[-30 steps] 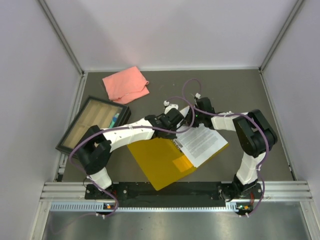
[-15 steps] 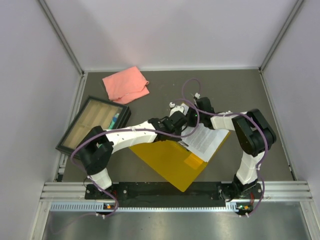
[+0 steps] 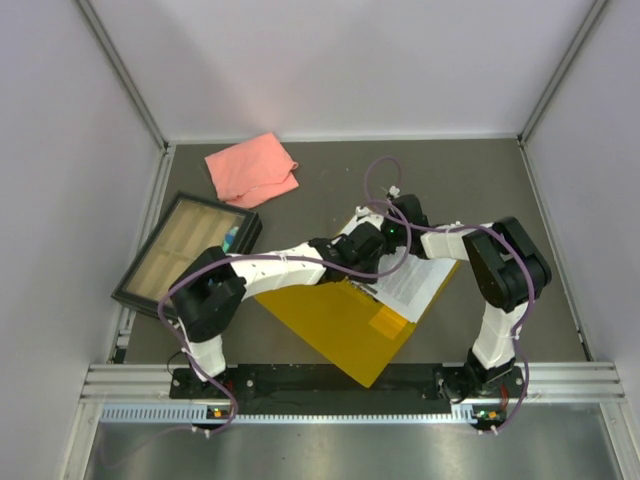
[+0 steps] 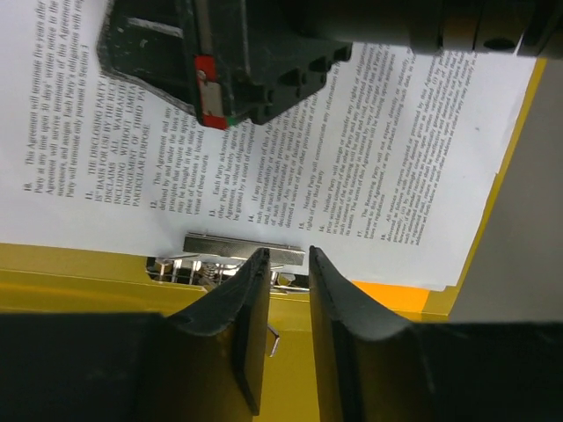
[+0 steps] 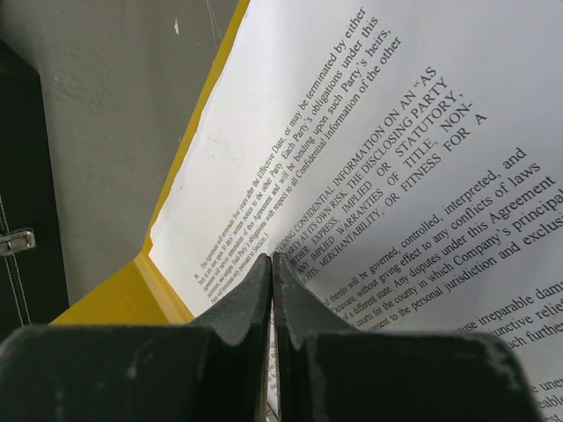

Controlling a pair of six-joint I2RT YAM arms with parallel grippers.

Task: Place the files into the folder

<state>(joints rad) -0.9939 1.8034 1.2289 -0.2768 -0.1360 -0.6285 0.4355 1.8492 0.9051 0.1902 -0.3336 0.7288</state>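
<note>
The metal clip (image 4: 230, 247) lies just ahead of the left gripper (image 4: 287, 257), crosswise to its narrowly parted, empty jaws. The right gripper (image 5: 271, 264) is pressed together, apparently pressing down on the files (image 5: 422, 132).

Folder (image 3: 335, 320) was plain yellow-orange, with one deeper orange patch on it toward the table's near edge. Files (image 3: 415, 280) were white, printed in dense rows of small black text. Clip (image 4: 244, 248) was bright silver. Cloth (image 3: 252, 168) near the far-left corner was salmon pink, unpatterned. Tray (image 3: 185, 250) at the left edge had a black frame and tan slatted interior. Table (image 3: 450, 180) was matt grey-brown. Left gripper (image 4: 286, 259) and right gripper (image 5: 271, 264) showed black fingers.
</note>
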